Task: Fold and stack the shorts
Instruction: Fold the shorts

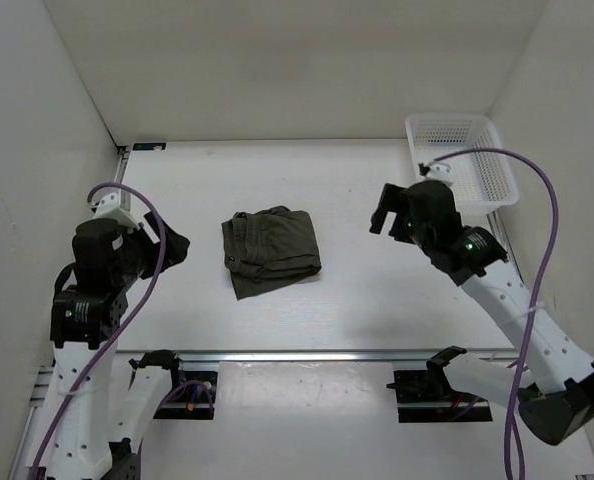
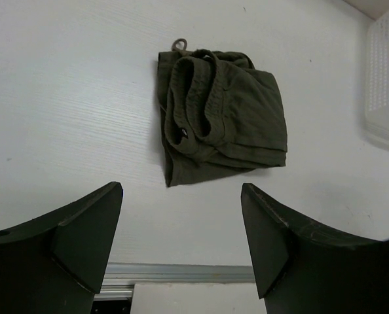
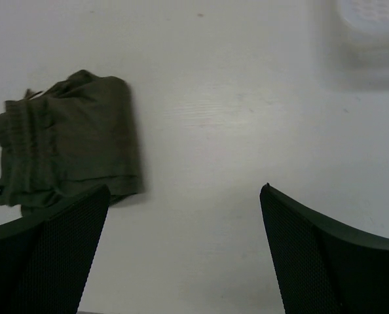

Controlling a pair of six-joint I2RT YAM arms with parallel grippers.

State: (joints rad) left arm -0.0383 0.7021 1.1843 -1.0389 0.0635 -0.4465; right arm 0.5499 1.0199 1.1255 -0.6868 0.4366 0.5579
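I see the shorts (image 1: 271,251) folded into a compact bundle, lying flat on the white table (image 1: 357,310) a little toward 9 o'clock of its middle, with neither arm touching them. My left gripper (image 1: 173,248) sits at 9 o'clock of the bundle, fingers spread apart around nothing, and my right gripper (image 1: 385,215) hangs at 3 o'clock, likewise wide apart. The white mesh basket (image 1: 497,170) stands in the 2 o'clock corner, well apart from the shorts.
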